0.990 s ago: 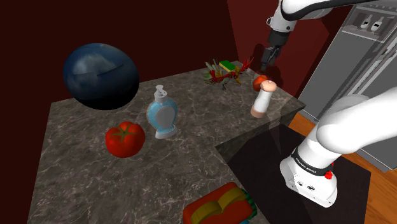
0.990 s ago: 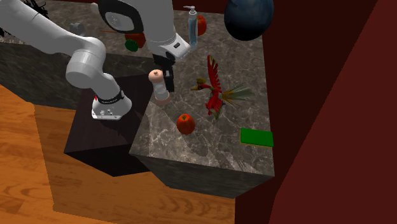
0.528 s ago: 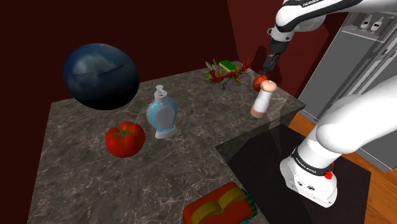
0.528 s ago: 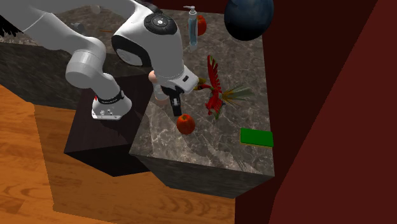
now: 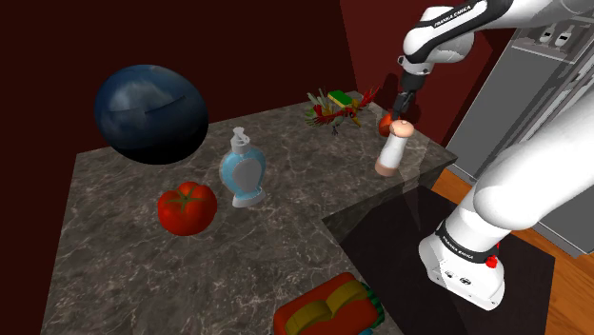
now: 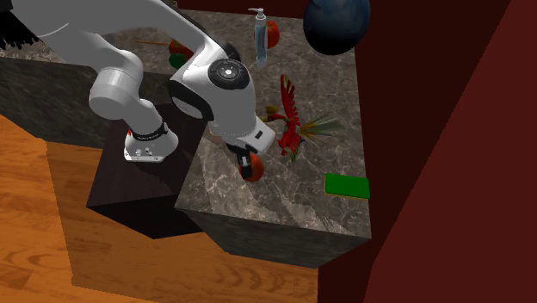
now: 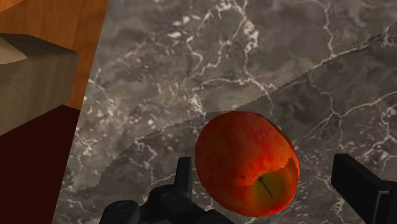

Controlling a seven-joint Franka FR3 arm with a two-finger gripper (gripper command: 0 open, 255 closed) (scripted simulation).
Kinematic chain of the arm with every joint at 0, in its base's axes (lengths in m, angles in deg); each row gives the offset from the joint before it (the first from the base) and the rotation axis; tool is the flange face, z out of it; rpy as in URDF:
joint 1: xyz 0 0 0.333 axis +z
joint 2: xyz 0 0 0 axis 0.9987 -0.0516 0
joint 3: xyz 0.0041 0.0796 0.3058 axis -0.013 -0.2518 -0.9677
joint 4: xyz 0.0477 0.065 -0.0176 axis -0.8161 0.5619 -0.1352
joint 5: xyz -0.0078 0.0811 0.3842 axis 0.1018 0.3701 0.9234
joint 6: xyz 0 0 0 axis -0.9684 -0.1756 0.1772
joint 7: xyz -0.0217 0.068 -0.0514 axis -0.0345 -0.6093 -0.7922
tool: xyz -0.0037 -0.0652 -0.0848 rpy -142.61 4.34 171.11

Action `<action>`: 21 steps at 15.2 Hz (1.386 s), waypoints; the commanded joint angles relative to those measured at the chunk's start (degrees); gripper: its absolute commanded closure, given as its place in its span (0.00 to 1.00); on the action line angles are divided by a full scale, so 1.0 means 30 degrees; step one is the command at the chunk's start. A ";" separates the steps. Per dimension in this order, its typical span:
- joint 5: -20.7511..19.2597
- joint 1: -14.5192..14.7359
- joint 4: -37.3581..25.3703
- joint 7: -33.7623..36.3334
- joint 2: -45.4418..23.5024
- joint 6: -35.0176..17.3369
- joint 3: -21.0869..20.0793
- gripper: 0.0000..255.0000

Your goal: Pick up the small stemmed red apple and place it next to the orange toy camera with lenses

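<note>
Fingers (image 7: 184, 177) wide apart, and nothing is held. The black gripper (image 7: 270, 181) straddles the red apple (image 7: 245, 167). One finger stands right beside its skin, and I cannot tell if it touches. The other finger is well clear on the far side. So the jaws are open around the fruit and not closed on it.

The apple sits on the dark marbled counter (image 7: 191, 63), near the corner, just beside a pale shaker (image 5: 393, 145). A red toy parrot (image 5: 335, 109) is a little further in (nothing else crowds the fruit).

The approach looks about done. The squeeze, the lift, the carry and the set-down are all left to do.

In the shoulder view the carry looks long. The chunky red-orange-and-yellow thing at the lower edge is probably the toy camera (image 5: 328, 306), though the frame cuts it off and I can't make out its lenses. It lies well apart from the apple, at the other end of the counter.

The apple is close to round, so it has no real long axis. The one line worth naming runs from stem to base. From the wrist, the dimple and its short dark stem face up toward the hand, off-centre and leaning to the side of the far finger. I judge it to be standing roughly upright with a slight tilt, and the fingers are set to close across its belly rather than end to end.
</note>
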 commanded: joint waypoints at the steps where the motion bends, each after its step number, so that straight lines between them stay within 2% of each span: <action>1: 0.0192 0.0059 0.0270 -0.0183 -0.0385 -0.0623 0.0121 0.00; 3: 0.0336 0.0103 0.0483 -0.0300 -0.0653 -0.1071 0.0192 0.00; 10: 0.0334 0.0101 0.0482 -0.0298 -0.0651 -0.1067 0.0189 0.00; 11: 0.0334 0.0101 0.0482 -0.0298 -0.0651 -0.1067 0.0189 1.00; 21: 0.0230 0.0075 0.0365 -0.0205 -0.0463 -0.0787 0.0138 1.00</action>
